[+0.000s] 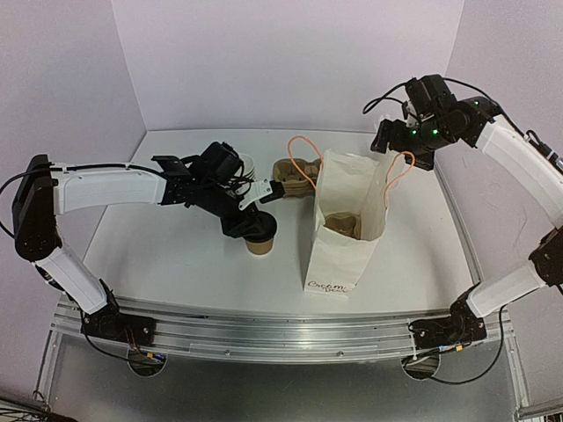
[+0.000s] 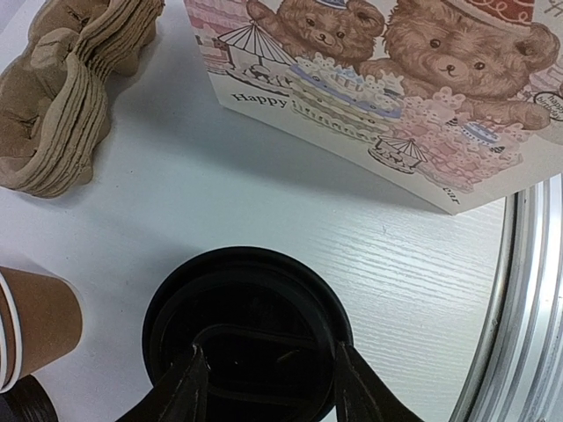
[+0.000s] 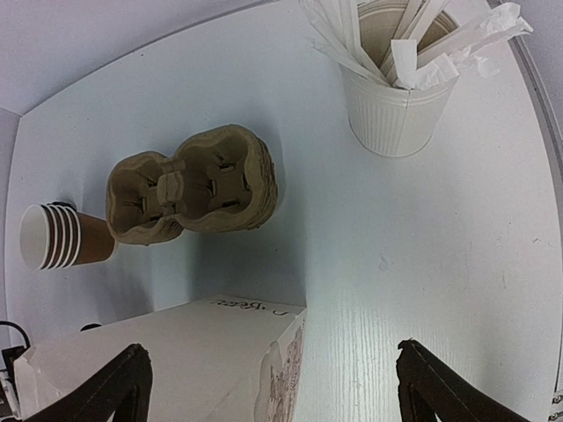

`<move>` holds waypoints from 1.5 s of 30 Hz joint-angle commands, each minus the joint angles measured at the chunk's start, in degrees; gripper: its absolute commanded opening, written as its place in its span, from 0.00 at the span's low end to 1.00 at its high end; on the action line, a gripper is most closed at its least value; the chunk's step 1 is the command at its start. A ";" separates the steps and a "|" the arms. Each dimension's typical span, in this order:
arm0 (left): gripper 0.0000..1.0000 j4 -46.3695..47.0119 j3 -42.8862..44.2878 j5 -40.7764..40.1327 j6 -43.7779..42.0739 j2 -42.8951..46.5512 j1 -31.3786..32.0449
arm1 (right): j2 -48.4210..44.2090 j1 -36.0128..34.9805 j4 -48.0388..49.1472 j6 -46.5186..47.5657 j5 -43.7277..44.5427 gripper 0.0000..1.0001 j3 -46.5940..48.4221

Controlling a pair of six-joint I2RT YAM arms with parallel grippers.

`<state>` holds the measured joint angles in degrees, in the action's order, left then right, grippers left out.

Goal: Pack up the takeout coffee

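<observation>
The takeout coffee, a small brown cup under a round black lid, stands on the table just left of the white paper bag. My left gripper hangs straight over it. Its two dark fingers straddle the lid, one over the lid's left part and one at its right rim. Whether they press on it does not show. My right gripper is held high behind the bag's right side, open and empty, its fingertips far apart above the bag's top.
The bag stands upright with orange handles, a bear print on its side and a brown carrier inside. A stack of pulp cup carriers lies behind it. Stacked lidless brown cups and a white holder of wrapped straws stand farther back.
</observation>
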<state>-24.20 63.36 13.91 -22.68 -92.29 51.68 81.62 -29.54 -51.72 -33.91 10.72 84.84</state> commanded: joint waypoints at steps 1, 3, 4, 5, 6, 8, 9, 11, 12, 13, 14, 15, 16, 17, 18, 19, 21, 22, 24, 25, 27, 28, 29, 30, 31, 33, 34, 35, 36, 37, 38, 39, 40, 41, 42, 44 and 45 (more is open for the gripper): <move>0.48 -0.78 2.73 0.87 -0.43 2.42 -0.26 | -0.90 0.18 0.35 0.07 0.62 0.92 -0.08; 0.48 -0.95 2.95 0.80 -0.82 2.75 -0.25 | -0.83 0.17 0.35 0.13 0.69 0.92 0.34; 0.48 -1.00 3.04 0.61 -1.01 2.98 -0.25 | -0.74 0.17 0.35 0.23 0.70 0.92 0.57; 0.48 -1.04 3.13 0.36 -1.14 3.22 -0.26 | -0.62 0.18 0.37 0.36 0.70 0.92 0.78; 0.47 -1.12 3.21 0.15 -1.35 3.50 -0.26 | -0.51 0.16 0.39 0.52 0.68 0.92 1.11; 0.47 -1.16 3.37 -0.31 -1.59 3.98 -0.30 | -0.35 0.14 0.38 0.80 0.65 0.92 1.51; 0.47 -1.24 3.46 -0.47 -1.67 4.17 -0.33 | -0.30 0.14 0.37 0.86 0.64 0.92 1.62; 0.47 -1.61 3.61 -0.64 -1.75 4.43 -0.35 | -0.23 0.15 0.38 0.93 0.63 0.92 1.73; 0.49 -1.87 3.62 -0.65 -1.78 4.49 -0.35 | -0.21 0.13 0.39 0.94 0.57 0.92 1.72; 0.52 -2.06 3.54 -0.86 -1.59 4.41 -0.44 | -0.22 0.15 0.38 0.92 0.47 0.92 1.69; 0.56 -2.18 3.42 -1.23 -1.23 4.26 -0.60 | -0.23 0.14 0.35 0.88 0.36 0.92 1.66; 0.61 -2.33 3.32 -1.48 -0.67 4.04 -1.11 | -0.27 0.16 0.36 0.88 0.26 0.92 1.63; 0.67 -2.57 3.28 -1.35 0.01 3.73 -1.83 | -0.35 0.18 0.39 0.90 0.19 0.92 1.62; 0.72 -3.27 3.44 -0.57 0.14 3.31 -2.67 | -0.44 0.18 0.39 0.93 0.15 0.92 1.60; 0.78 -3.99 3.61 0.18 -0.09 2.95 -3.39 | -0.54 0.18 0.39 0.96 0.12 0.92 1.51; 0.83 -4.44 3.70 0.66 -0.38 2.71 -3.84 | -0.66 0.18 0.40 1.00 0.13 0.92 1.35; 0.88 -4.86 4.08 1.67 -0.77 2.26 -4.20 | -0.88 0.18 0.39 0.84 0.01 0.92 1.01; 0.90 -5.26 4.54 2.45 -0.78 1.87 -4.29 | -0.95 0.17 0.39 0.70 0.01 0.92 0.90; 0.91 -6.21 5.66 4.30 -0.13 0.83 -4.33 | -1.03 0.18 0.34 0.57 -0.05 0.92 0.82; 0.91 -6.72 6.31 5.59 0.24 0.32 -4.34 | -1.03 0.17 0.38 0.55 -0.07 0.92 0.73; 0.91 -7.08 6.80 8.01 0.61 -0.47 -4.34 | -1.03 0.18 0.35 0.64 -0.08 0.92 0.76; 0.91 -6.92 6.78 8.85 0.55 -0.70 -4.35 | -1.03 0.16 0.36 0.74 -0.09 0.92 0.69; 0.91 -6.74 6.78 9.97 0.34 -0.78 -4.34 | -1.03 0.13 0.39 0.86 -0.12 0.92 0.73; 0.91 -6.78 6.82 10.85 -0.13 -0.83 -4.32 | -1.00 0.12 0.37 0.96 -0.21 0.92 0.80; 0.92 -6.81 6.85 11.65 -0.62 -0.89 -4.31 | -0.97 0.14 0.37 1.05 -0.32 0.92 0.82; 0.95 -6.64 6.78 12.41 -1.45 -1.23 -4.33 | -0.94 0.12 0.40 1.28 -0.44 0.92 0.78; 0.98 -6.46 6.72 12.20 -1.66 -1.79 -4.34 | -0.94 0.12 0.38 1.29 -0.41 0.92 0.73; 0.99 -6.23 6.77 11.55 -1.96 -2.32 -4.33 | -0.91 0.15 0.41 1.30 -0.37 0.92 0.68; 1.00 -5.95 6.91 10.64 -2.31 -2.85 -4.31 | -0.88 0.18 0.46 1.31 -0.35 0.92 0.63; 1.00 -5.56 7.19 9.82 -2.63 -3.52 -4.32 | -0.88 0.18 0.48 1.35 -0.47 0.92 0.64; 1.00 -5.54 7.56 9.51 -3.00 -4.09 -4.31 | -0.76 0.16 0.47 1.46 -0.56 0.92 0.68; 1.00 -5.70 8.00 9.35 -3.41 -4.69 -4.32 | -0.66 0.15 0.47 1.56 -0.63 0.92 0.73; 0.99 -5.86 8.34 9.29 -3.71 -5.21 -4.34 | -0.62 0.16 0.48 1.66 -0.67 0.92 0.78; 0.99 -5.88 8.54 9.20 -3.89 -5.62 -4.35 | -0.60 0.14 0.48 1.75 -0.68 0.92 0.82; 0.98 -5.84 8.67 9.00 -4.03 -5.95 -4.33 | -0.59 0.14 0.48 1.91 -0.67 0.92 0.84; 0.94 -5.77 8.67 8.77 -4.33 -6.23 -4.31 | -0.59 0.15 0.41 2.09 -0.70 0.92 0.82; 0.93 -5.86 8.64 8.83 -4.44 -6.27 -4.31 | -0.60 0.14 0.44 2.18 -0.69 0.92 0.71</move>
<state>-30.49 69.41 23.15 -25.42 -98.06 47.27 81.62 -29.54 -51.70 -32.76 10.46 84.84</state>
